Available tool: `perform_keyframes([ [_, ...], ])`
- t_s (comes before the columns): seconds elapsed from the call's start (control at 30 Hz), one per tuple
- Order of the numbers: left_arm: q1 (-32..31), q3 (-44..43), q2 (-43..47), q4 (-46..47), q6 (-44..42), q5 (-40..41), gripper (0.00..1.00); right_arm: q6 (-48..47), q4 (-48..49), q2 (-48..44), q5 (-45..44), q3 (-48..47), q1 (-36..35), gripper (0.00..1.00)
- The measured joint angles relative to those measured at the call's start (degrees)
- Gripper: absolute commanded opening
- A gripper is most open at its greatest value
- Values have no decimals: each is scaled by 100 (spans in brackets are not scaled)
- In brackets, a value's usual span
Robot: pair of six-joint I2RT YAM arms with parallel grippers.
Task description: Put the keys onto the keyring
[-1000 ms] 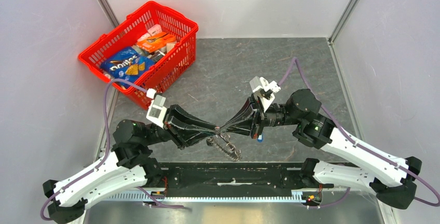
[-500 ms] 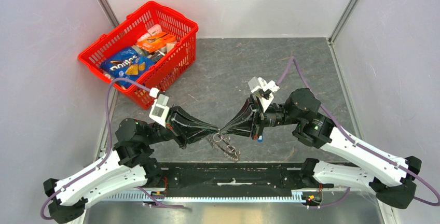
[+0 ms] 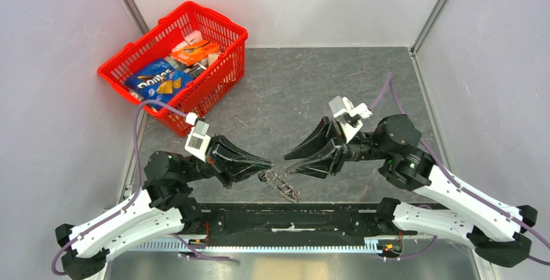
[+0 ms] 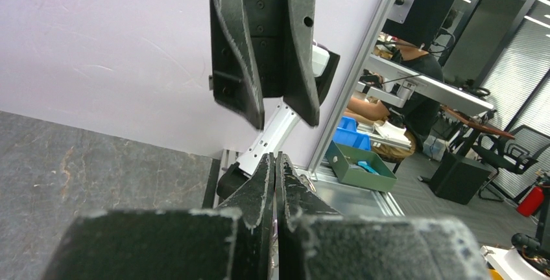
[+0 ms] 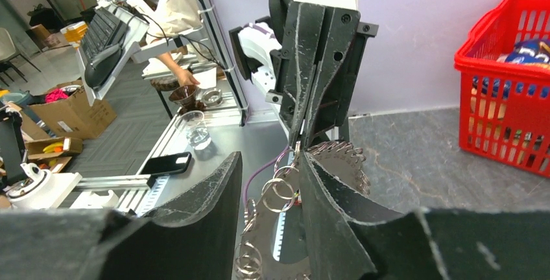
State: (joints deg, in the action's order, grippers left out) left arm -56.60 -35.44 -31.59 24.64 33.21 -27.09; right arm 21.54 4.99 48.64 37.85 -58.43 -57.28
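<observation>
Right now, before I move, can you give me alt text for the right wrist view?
The left gripper, fingers shut, dangles the keys and linked rings in front of the right gripper, whose fingers stand apart in the foreground. A red basket sits on the table at right.

Two robot arms (image 3: 123, 218), one red basket (image 3: 219, 78), one bunch of keys (image 3: 287, 191).

This is a robotics lab: a desk (image 3: 292, 85) boxed in by white panels (image 3: 292, 1) on metal posts (image 3: 436, 8), with a workbench (image 4: 467, 102), a person (image 4: 425, 69), office chairs (image 4: 519, 153) and cardboard boxes (image 5: 55, 115) beyond.
</observation>
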Motion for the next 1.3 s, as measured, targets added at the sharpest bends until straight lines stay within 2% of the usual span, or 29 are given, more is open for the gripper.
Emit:
perform_keyframes([
  [0.2, 0, 24, -11, 452, 179, -7, 2, -90, -55, -203, -74, -37, 0, 45],
  [0.67, 0, 254, -166, 1451, 483, -4, 2, -280, -133, 192, -35, -52, 0, 44],
  [0.97, 0, 267, -175, 1591, 522, -7, 2, -313, -131, 50, 50, -57, 0, 44],
  [1.3, 0, 269, -164, 1602, 570, -33, 2, 22, -282, 350, 234, -227, 0, 45],
])
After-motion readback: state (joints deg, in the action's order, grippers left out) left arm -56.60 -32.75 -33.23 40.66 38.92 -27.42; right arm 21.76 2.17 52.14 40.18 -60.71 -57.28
